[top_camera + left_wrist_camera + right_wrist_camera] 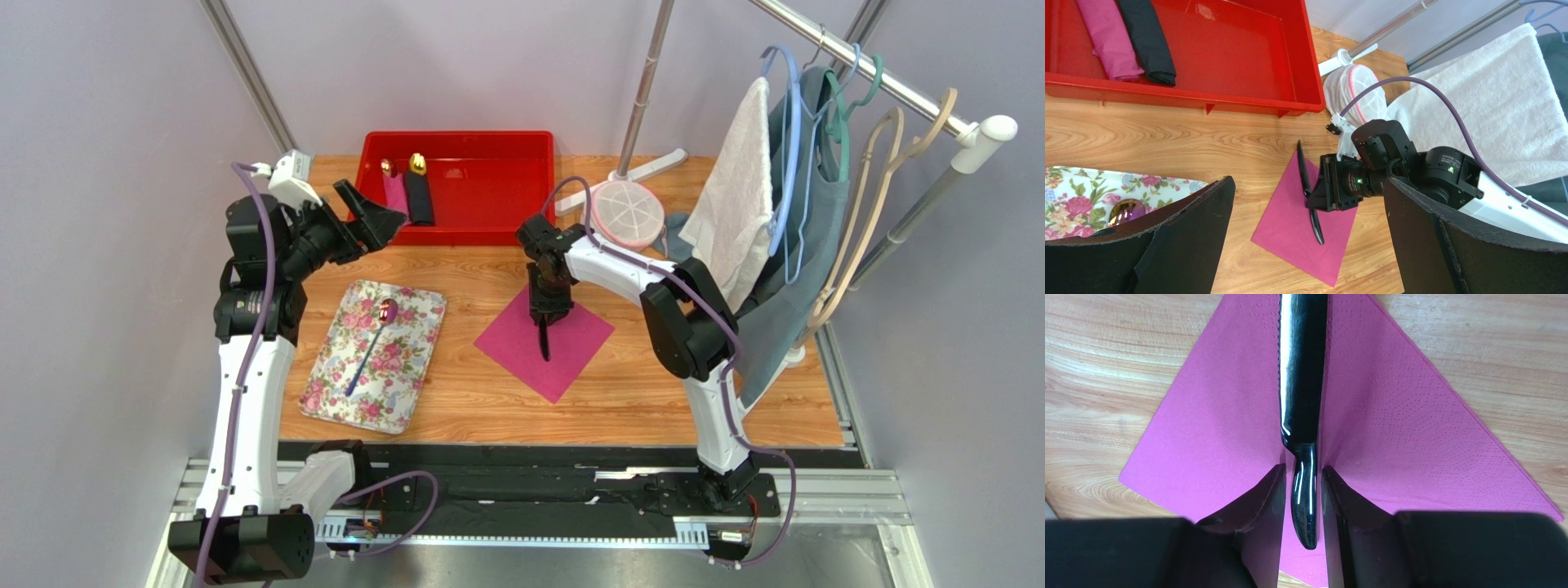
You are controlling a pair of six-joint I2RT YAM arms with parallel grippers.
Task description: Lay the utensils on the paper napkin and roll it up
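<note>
Where two utensils lie: knife (1301, 386) on one paper napkin (577, 352), spoon (368, 349) on floral tray (405, 374)
Right gripper (1303, 471): fingers slightly parted around knife handle, seemingly clear
Left gripper (374, 211): fingers wide apart
Surface: wooden table (613, 407), grey walls (111, 184)

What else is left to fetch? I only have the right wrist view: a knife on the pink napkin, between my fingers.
Observer: One spoon lies on a floral tray, left of the napkin.
Operator: Where is the other arm?
Observer: The left gripper hangs wide open and holds nothing, by the front-left corner of a red bin.
Operator: Anything in that bin?
Observer: A pink roll and a black roll lie side by side at its left end.
</note>
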